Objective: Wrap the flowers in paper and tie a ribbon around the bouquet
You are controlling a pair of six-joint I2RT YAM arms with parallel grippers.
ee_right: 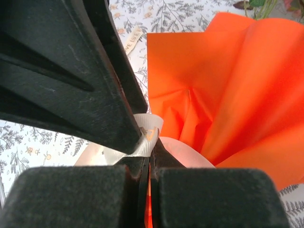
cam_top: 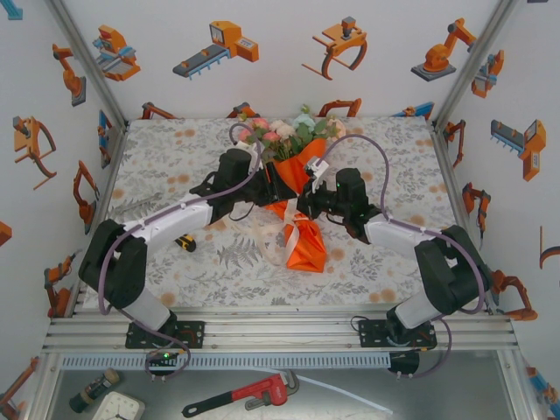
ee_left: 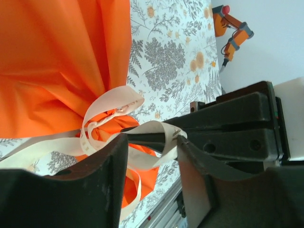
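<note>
Tablecloth in grey fern and orange blossom print covers the bench. Along its near edge runs the aluminium rail that carries both arm bases, and a red pipe wrench lies on the shelf below it.

Just beyond the rail, mid-table, lies the bouquet, its pointed tail toward the arms. The orange paper is already gathered round the stems into a cone, so I judge the wrapping done.

At the cone's pinched waist the cream ribbon circles the paper and spills into slack loops, with loose tails trailing over the cloth on the left side. It is round the bouquet, but the knot looks loose, not drawn down.

Both grippers meet at that waist. The right gripper has its jaws pressed together, and a strand of ribbon appears pinched at their tips. The left gripper stands partly spread — its jaws straddle that same strand and the right gripper's tip, gripping nothing that I can make out.

Farther on, the flowers fan out of the cone's mouth toward the back wall, with its orange robot stickers.

What seems left is passing the strand across, pulling the tie snug and letting go.
</note>
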